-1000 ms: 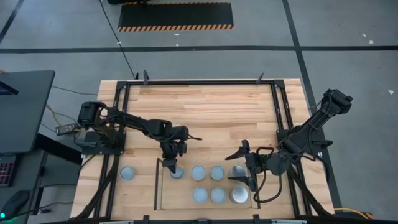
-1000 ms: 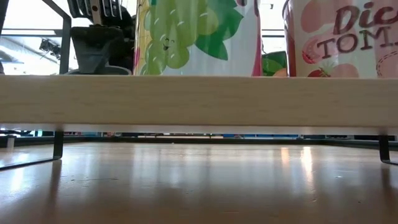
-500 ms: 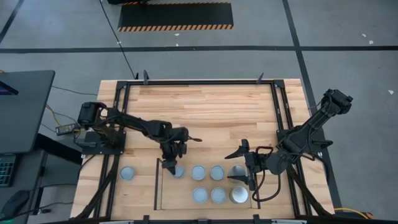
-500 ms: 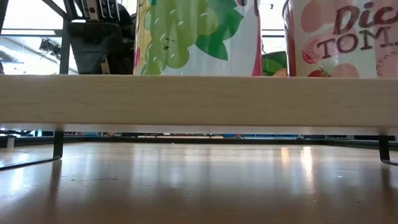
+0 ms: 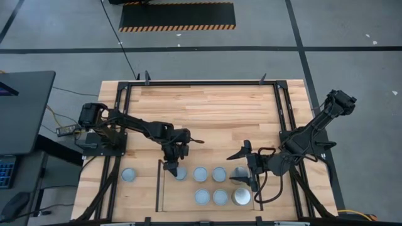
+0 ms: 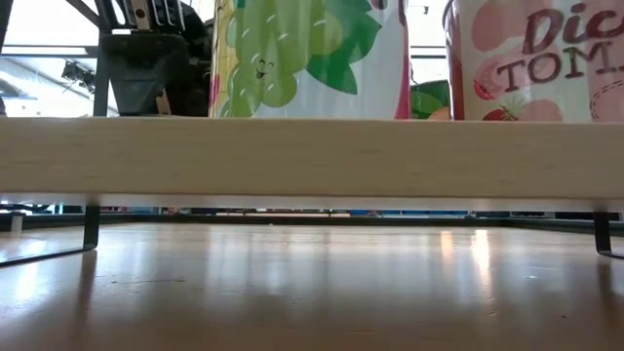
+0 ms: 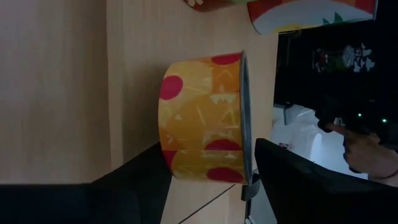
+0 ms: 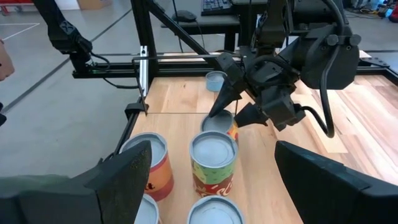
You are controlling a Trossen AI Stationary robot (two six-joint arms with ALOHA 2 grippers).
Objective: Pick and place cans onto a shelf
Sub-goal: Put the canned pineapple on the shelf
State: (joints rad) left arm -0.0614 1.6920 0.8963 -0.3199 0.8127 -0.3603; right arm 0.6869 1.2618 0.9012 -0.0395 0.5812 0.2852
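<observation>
Loose can (image 5: 129, 174): outside the shelf (image 5: 159, 196), left of its rail, not yet placed.
Left gripper (image 5: 173, 165): jaws parted around the orange can (image 7: 202, 118) at the shelf's back-left corner; lifting off-centre could tip it.
Right gripper (image 5: 246, 164): wide open, empty, above the shelf's right end; could brush a can there.

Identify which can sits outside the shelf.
The lone can on the table's left side, outside the shelf's left rail; the other visible cans stand between the rails.
</observation>
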